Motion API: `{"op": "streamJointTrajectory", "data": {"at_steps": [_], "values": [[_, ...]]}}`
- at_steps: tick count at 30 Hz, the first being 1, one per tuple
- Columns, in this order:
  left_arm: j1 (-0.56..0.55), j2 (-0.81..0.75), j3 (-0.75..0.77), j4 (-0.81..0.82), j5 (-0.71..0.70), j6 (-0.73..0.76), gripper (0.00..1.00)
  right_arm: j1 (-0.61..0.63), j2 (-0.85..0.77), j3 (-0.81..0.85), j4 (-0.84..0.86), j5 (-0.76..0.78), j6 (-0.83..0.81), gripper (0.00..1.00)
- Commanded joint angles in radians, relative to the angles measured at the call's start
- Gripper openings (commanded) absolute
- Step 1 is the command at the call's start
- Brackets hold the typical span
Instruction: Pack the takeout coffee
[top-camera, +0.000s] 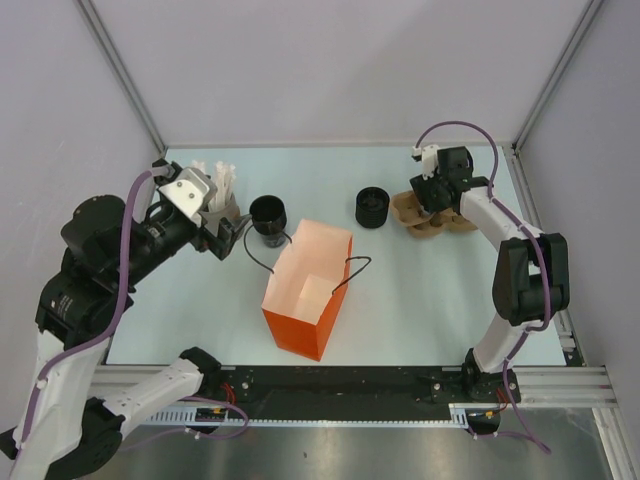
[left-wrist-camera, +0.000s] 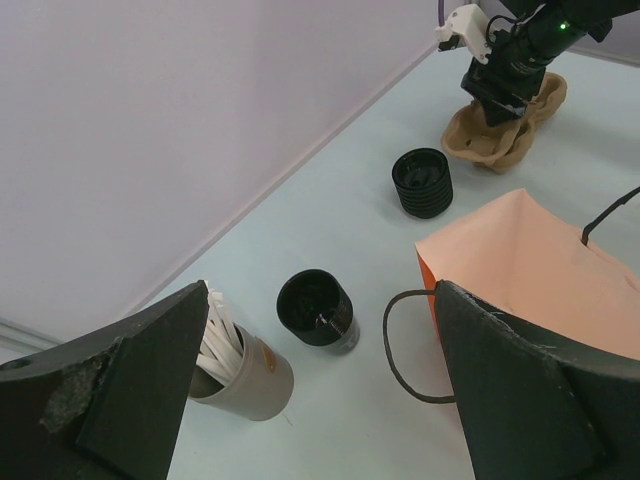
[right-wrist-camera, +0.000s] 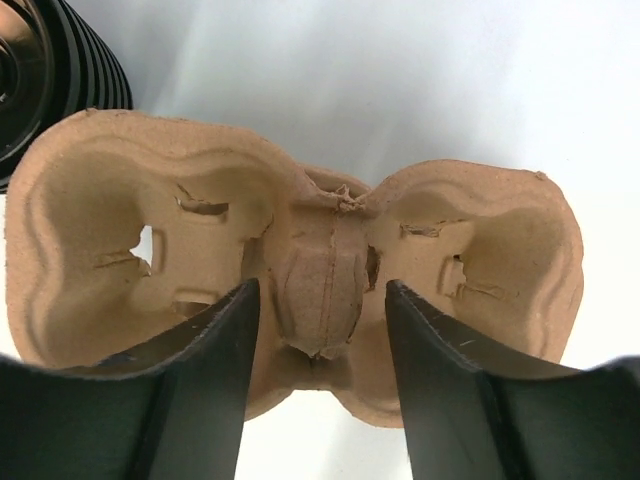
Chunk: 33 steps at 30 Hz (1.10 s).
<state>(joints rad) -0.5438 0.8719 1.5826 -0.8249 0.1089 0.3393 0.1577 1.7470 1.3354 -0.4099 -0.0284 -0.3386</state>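
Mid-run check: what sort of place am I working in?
Probably a lab test cell staged as a café takeout counter: bare walls and metal frame posts enclose a pale table, which holds an orange paper bag, a pulp cup carrier and a grey cup of straws.

Stack of cup (right-wrist-camera: 65, 70) lids, cut off at the right wrist view's left edge; cup carrier (top-camera: 404, 209), middle covered overhead by right gripper (top-camera: 437, 207)
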Motion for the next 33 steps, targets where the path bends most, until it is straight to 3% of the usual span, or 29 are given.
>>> {"op": "streamJointTrajectory", "data": {"at_steps": [1, 3, 8, 27, 33], "values": [[0.019, -0.010, -0.004, 0.027, 0.031, -0.029, 1.00, -0.004, 0.003, -0.007, 0.013, 0.024, 0.004, 0.66], [0.024, -0.013, -0.004, 0.026, 0.041, -0.033, 1.00, -0.004, 0.006, -0.007, 0.010, 0.022, 0.009, 0.71], [0.039, -0.016, -0.004, 0.026, 0.055, -0.039, 1.00, -0.006, 0.020, -0.005, 0.010, 0.016, 0.016, 0.72], [0.058, -0.019, -0.007, 0.024, 0.074, -0.042, 1.00, -0.003, 0.123, 0.096, -0.141, 0.021, 0.032, 0.60], [0.064, -0.020, -0.010, 0.023, 0.078, -0.042, 1.00, -0.003, 0.177, 0.194, -0.257, 0.021, 0.041, 0.61]]}}
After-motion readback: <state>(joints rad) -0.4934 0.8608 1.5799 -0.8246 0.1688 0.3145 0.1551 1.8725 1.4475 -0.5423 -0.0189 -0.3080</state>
